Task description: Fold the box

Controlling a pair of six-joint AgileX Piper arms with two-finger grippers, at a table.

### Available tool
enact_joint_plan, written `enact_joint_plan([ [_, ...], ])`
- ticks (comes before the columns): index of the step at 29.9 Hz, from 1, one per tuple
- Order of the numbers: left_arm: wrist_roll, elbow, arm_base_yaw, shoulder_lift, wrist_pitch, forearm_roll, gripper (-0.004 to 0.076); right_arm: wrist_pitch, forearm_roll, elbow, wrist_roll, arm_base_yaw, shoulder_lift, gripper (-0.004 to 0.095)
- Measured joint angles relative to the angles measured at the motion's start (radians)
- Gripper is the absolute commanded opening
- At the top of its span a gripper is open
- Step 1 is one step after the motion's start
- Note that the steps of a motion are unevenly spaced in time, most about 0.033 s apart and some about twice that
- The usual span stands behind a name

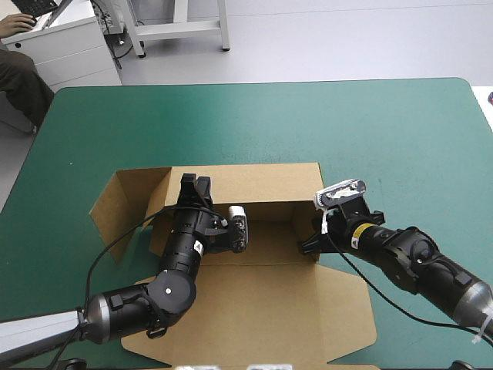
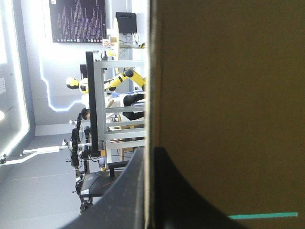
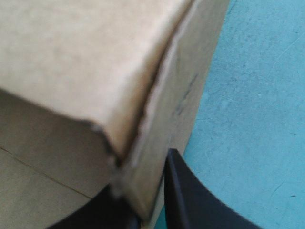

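Observation:
The brown box lies in the middle of the table, its back wall and side walls raised, its wide front panel flat. My left gripper stands at the back wall's left part, shut on the box. In the left wrist view the box edge runs between the left gripper fingers, one black finger on the outside. My right gripper is at the right wall's corner, closing on the box. In the right wrist view the box wall sits between the right gripper fingers.
A side flap of the box stands up at its left end. The flat front panel reaches almost to the table's near edge. Teal-green cover lies bare beyond the box and to its right.

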Motion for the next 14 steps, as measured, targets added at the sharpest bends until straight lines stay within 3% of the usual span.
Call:
enact_joint_plan([
  [2,0.000,0.000,0.000,0.000,-0.003,0.003,0.0056,0.000,-0.005,0.000,0.002,0.000,0.000,-0.0011],
  [7,0.000,0.000,0.000,0.000,-0.023,0.007,0.0310,-0.014,-0.004,0.000,0.002,0.000,0.000,-0.0010],
  [9,-0.006,0.000,-0.001,0.000,-0.027,0.008,0.0370,-0.020,-0.004,0.000,0.002,0.000,0.001,-0.0010],
  [14,-0.039,0.000,-0.017,0.000,-0.012,0.017,0.0375,-0.042,-0.004,0.004,0.003,0.001,0.001,0.0004],
])
